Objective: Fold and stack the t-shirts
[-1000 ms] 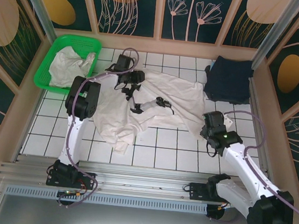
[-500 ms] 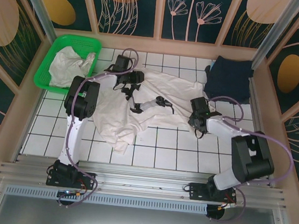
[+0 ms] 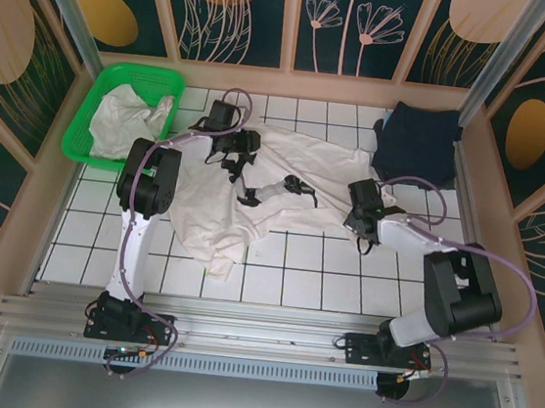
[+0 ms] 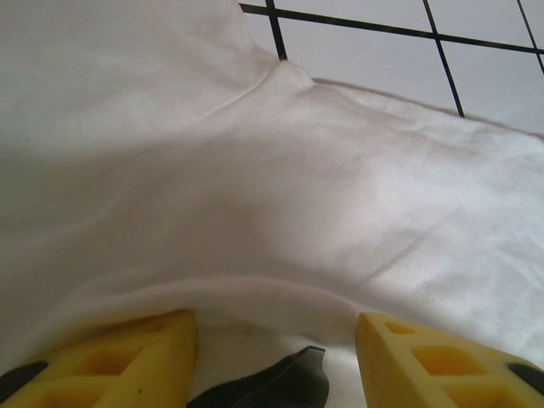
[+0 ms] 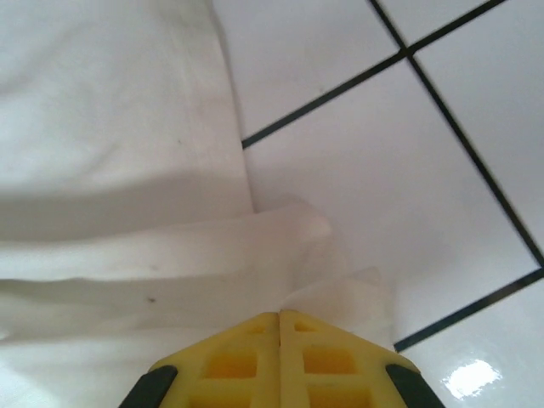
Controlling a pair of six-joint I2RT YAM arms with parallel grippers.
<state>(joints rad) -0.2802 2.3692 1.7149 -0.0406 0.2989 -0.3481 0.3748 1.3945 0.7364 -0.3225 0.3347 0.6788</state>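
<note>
White tiled table (image 3: 305, 267) carries the off-white t-shirt (image 3: 329, 186) spread at centre, with the navy t-shirt (image 3: 417, 142) at two o'clock. The left gripper (image 4: 276, 327) sits on the pale fabric with fingers apart. The right gripper (image 5: 279, 316), fingers together, seemingly pinches its four-o'clock edge.

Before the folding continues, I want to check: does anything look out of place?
Nothing damaged or spilled. The off-white t-shirt lies crumpled and skewed across the tiles; another shirt is bunched in the green basket.
</note>
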